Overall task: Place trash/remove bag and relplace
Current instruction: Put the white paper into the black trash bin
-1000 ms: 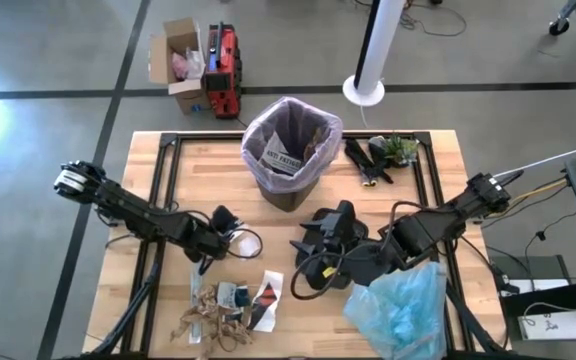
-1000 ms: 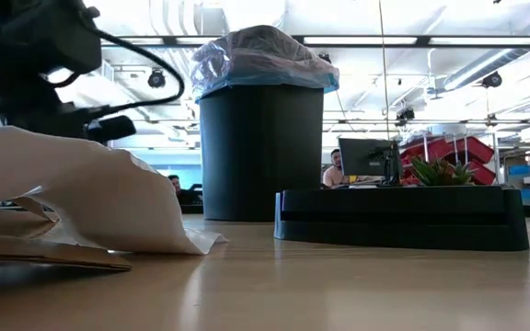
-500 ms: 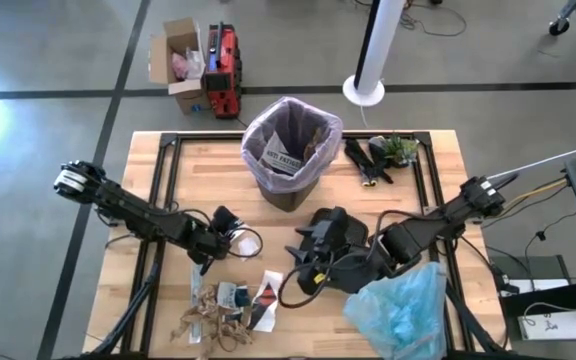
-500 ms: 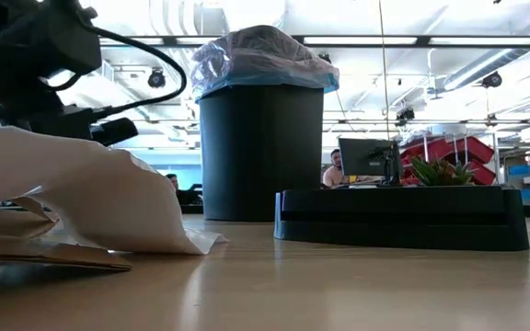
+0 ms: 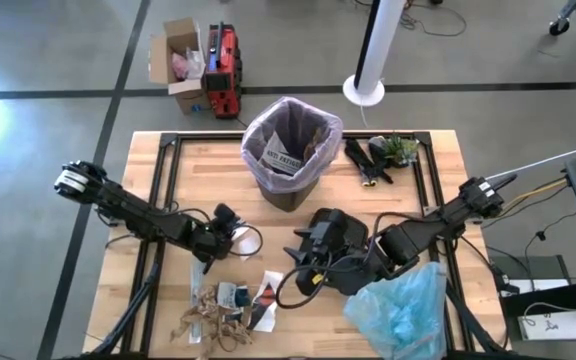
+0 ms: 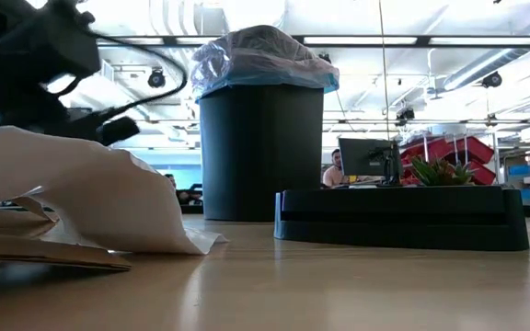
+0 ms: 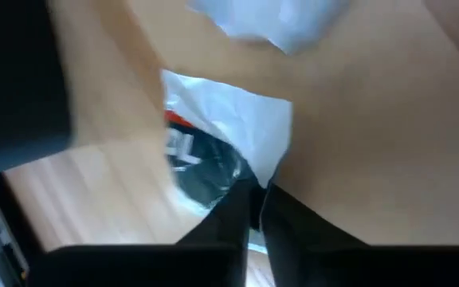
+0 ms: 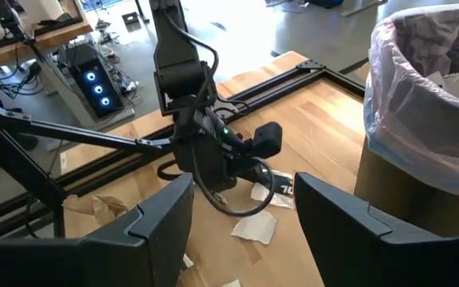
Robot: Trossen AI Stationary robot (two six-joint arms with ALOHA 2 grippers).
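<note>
The black bin (image 5: 290, 160) stands at the table's far middle, lined with the pale pink bag (image 5: 293, 125); paper lies inside it. The trash heap (image 5: 223, 310) of brown paper, white scraps and wrappers lies near the table's near edge, left of centre. My left gripper (image 5: 220, 243) hovers just beyond the heap, shut on a white printed wrapper (image 7: 229, 151). My right gripper (image 8: 241, 231) is open, well above the table's middle (image 5: 303, 268), pointing toward the left arm. The light blue bag (image 5: 403, 305) lies crumpled at the near right. My left gripper pinches the white printed wrapper by a corner of its edge (image 7: 263, 179) between the tips of its two shut fingers (image 7: 237, 219). The rest of the wrapper spreads out beyond the fingertips, above the wooden table. One layer or several, I cannot tell.
A black-and-green clump (image 5: 380, 155) lies right of the bin on a black frame (image 5: 423, 175). White scraps (image 8: 255, 227) lie on the wood between the two grippers. A cable loop (image 5: 248, 242) hangs by the left gripper. A cardboard box and red case stand on the floor beyond the table.
My right gripper has barely moved, staying open. My left arm shows blurred in the low view, so it is moving.
</note>
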